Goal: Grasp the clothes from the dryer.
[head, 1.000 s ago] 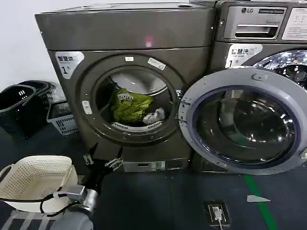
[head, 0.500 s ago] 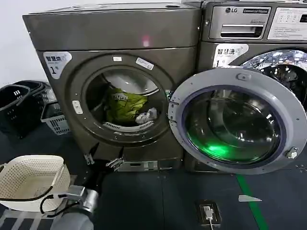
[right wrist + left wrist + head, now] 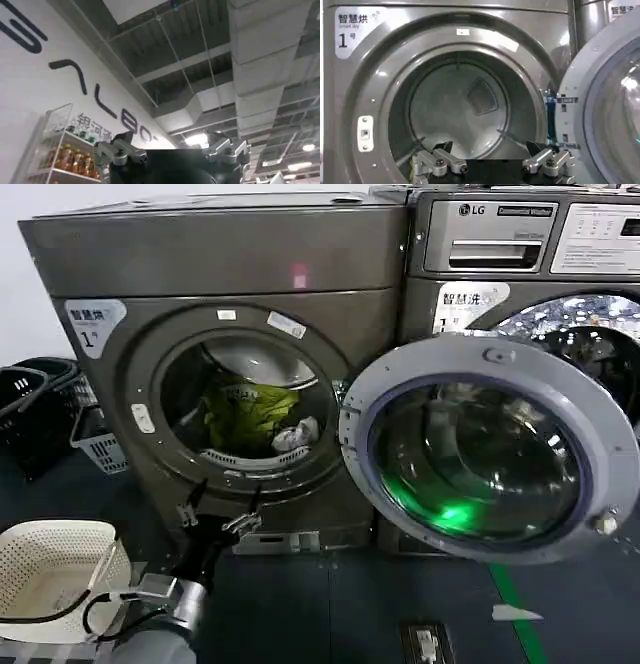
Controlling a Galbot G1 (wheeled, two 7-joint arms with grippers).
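So we've got the dryer (image 3: 230, 374) right in front of us, the dark bronze-grey one with the white "1" label (image 3: 92, 324) and a tiny pink light (image 3: 299, 278) on its top panel. Its door (image 3: 488, 449) hangs wide open to the right, covering the lower front of the LG machine (image 3: 520, 244) next to it. The clothes (image 3: 250, 416) sit inside the drum: the big yellow-green garment piled in the middle, and the small white-grey cloth (image 3: 296, 434) against its lower right side, near the port's rim. Our left gripper (image 3: 215, 516) is low in front of the dryer, just below the port, fingers spread apart with nothing between them, and well clear of the clothes. From the left wrist we see that gripper (image 3: 492, 162) aimed into the round port, with the grey drum wall beyond. Our right gripper (image 3: 172, 152) points up at a ceiling, jaws also apart and empty. A white basket (image 3: 50, 569) sits on the floor at lower left, with dark baskets (image 3: 40, 404) further back beside the dryer.
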